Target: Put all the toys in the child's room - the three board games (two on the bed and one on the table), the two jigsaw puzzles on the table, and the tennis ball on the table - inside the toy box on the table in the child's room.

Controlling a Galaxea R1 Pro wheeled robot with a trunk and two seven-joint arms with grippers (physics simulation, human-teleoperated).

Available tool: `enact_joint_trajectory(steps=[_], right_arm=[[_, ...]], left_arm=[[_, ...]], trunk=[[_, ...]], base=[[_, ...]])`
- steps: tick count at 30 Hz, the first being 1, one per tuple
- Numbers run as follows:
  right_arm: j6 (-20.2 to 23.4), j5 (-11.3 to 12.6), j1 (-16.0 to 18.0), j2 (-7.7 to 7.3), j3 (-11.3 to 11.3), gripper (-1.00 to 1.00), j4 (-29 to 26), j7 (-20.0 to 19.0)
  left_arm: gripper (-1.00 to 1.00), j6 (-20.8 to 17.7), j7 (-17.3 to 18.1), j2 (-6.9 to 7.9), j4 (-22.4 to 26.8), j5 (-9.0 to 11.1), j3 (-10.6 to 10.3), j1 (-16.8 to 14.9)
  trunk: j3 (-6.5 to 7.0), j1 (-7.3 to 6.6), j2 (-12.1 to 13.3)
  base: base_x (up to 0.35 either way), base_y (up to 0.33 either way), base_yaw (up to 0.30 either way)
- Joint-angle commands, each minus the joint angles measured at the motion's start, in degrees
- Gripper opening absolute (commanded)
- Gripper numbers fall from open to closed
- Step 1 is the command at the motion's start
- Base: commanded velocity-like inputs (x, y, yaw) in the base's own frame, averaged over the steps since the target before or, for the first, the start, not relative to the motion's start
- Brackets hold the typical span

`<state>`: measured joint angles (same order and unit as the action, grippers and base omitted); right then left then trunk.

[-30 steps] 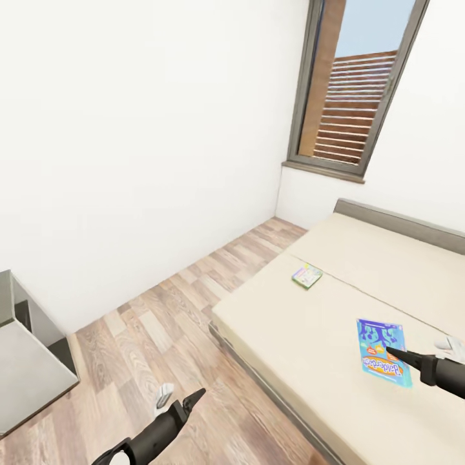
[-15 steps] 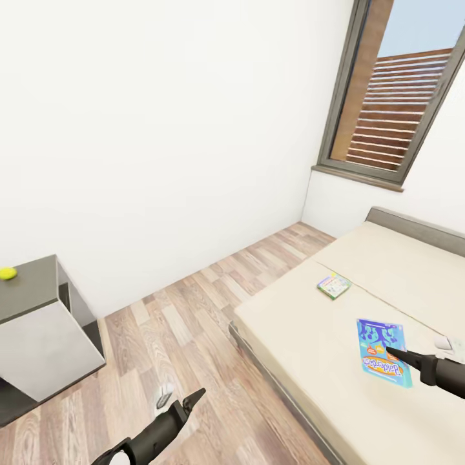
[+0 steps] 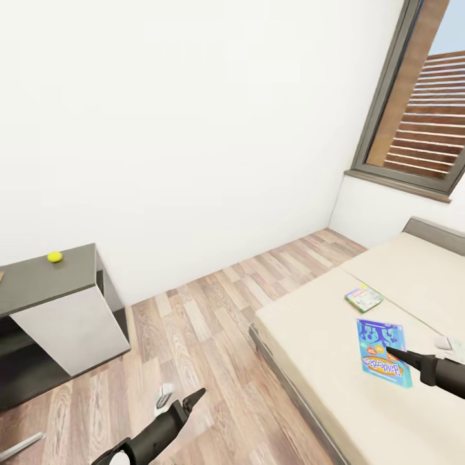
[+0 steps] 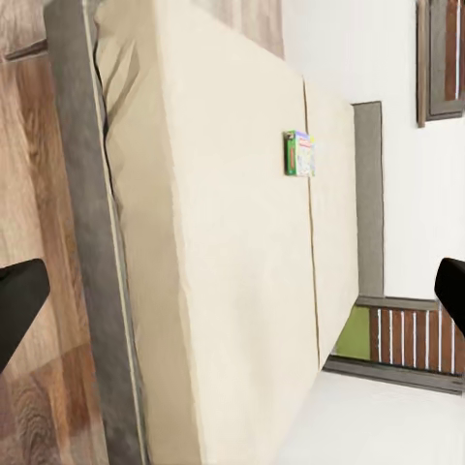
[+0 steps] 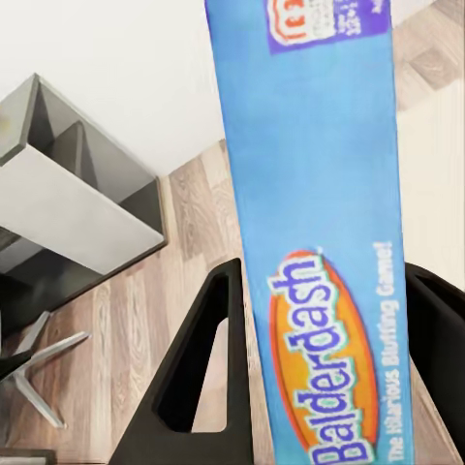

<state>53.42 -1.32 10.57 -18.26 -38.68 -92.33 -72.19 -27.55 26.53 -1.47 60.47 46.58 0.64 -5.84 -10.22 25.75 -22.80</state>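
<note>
**Blue game carried from bed toward table**

Over the bed [image 3: 336, 361], the head view has the right end effector [image 3: 395, 354] holding the blue board game [image 3: 383, 352] upright, lifted for carrying. A small green board game [image 3: 363, 298] lies farther along the mattress. Far left, the dark table [image 3: 45, 279] carries the tennis ball [image 3: 55, 256], well apart from both games. The left end effector [image 3: 187, 403] hangs low over the wood floor [image 3: 194, 336].

Along the left wrist view, its fingers [image 4: 17, 305] stand spread with nothing between them, and the green game [image 4: 299, 153] rests on the bed.

Along the right wrist view, the fingers [image 5: 208, 368] pinch the blue game's lower edge, the table's cabinet [image 5: 77, 208] beyond, probably the destination.
</note>
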Motion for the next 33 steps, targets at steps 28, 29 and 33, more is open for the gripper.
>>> enact_joint_trajectory(steps=[28,29,33], right_arm=[[0.46,-0.1,0.01,0.06,-0.01,-1.0,0.01,0.04],[0.46,-0.13,0.04,0.06,-0.01,-1.0,0.07,0.11],[0.05,-0.18,0.11,0.31,-0.16,-1.0,0.36,0.38]], left_arm=[[1.0,-0.4,0.16,-0.03,0.05,0.44,0.07,-0.05],[1.0,-0.4,0.16,-0.03,0.06,0.44,0.07,-0.05],[1.0,-0.4,0.21,-0.03,0.08,0.44,0.07,-0.05]], trunk=[[-0.13,0.03,-0.12],[-0.14,0.03,-0.12],[-0.18,0.03,-0.12]], base=[[0.0,0.0,0.289],[0.0,0.0,0.224],[0.0,0.0,0.132]])
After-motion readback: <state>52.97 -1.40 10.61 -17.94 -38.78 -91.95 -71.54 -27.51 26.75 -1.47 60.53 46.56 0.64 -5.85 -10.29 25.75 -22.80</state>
